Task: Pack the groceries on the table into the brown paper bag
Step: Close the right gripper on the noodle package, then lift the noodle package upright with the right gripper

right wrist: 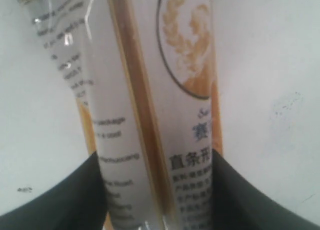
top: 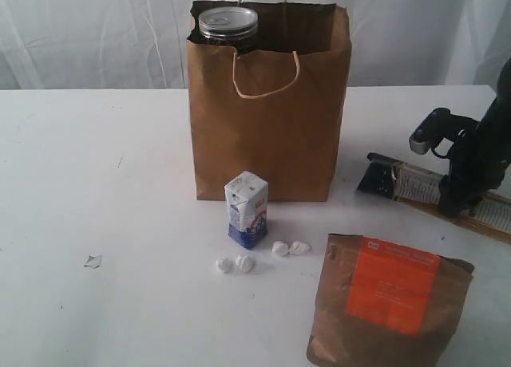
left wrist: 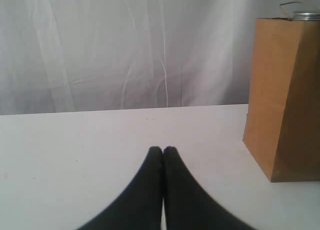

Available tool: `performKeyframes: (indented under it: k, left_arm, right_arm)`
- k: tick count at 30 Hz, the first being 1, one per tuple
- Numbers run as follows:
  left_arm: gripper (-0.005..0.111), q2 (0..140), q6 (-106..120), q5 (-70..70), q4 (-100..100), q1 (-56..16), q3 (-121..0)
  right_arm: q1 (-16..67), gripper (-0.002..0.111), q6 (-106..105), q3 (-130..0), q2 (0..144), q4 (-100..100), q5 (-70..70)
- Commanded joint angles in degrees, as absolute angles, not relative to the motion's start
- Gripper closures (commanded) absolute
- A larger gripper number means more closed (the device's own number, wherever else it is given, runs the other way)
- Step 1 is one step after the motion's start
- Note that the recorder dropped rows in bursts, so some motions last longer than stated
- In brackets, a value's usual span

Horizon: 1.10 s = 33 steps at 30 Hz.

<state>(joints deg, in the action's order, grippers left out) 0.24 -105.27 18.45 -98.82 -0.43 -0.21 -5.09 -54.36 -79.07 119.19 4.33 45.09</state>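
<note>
Packing so far, outside camera: the bag [top: 271, 120] stands upright toward the back of the table [top: 96, 183], with its mouth open upward so things can go in from above.
Bag contents: a can [top: 228, 22] with a silver top shows at the mouth, on the left side. Anything deeper is hidden.
Left outside the bag: the carton [top: 247, 209] stands upright just in front of the bag. Four white lumps [top: 246, 263] lie loose near the carton. The pouch [top: 387, 303] stands upright at the front right. The packet [top: 415, 183] lies to the right of the bag.
Right arm, outside camera: the right gripper [top: 455, 203] is down over the packet, low enough to take it by its long edges.
Left wrist camera: the left gripper [left wrist: 162, 150] is pressed together and holds nothing. It hangs over bare table well apart from the bag [left wrist: 285, 100], likely parked clear of the other arm.
Right wrist camera: the fingers [right wrist: 60, 200] are closing on both long sides of the packet [right wrist: 175, 90], across its narrow width. By my reading it is not yet lifted.
</note>
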Motion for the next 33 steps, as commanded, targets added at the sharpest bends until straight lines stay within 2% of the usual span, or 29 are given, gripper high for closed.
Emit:
performKeyframes:
  k: [1, 6, 9, 20, 33]
  left_arm:
    - [0.107, 0.0, -105.1, 18.8, -99.9, -0.7, 0.0]
    - [0.107, 0.0, -105.1, 18.8, -99.9, -0.7, 0.0]
    - [0.107, 0.0, -105.1, 18.8, -99.9, -0.7, 0.0]
    - [0.107, 0.0, -105.1, 18.8, -99.9, -0.7, 0.0]
    - [0.107, 0.0, -105.1, 18.8, -99.9, -0.7, 0.0]
  right_arm:
    - [-5.2, 0.108, -49.4, -78.8, 120.1, 5.4, 45.6]
    - [-5.7, 0.108, -47.1, -81.7, 119.2, 12.0, 51.8]
    - [-7.9, 0.108, -46.3, -86.5, 118.5, 18.0, 60.8]
    - [-10.7, 0.108, -44.0, -87.3, 118.4, 19.3, 63.2]
    - [-25.1, 0.108, -45.1, -87.3, 118.4, 41.5, 70.0]
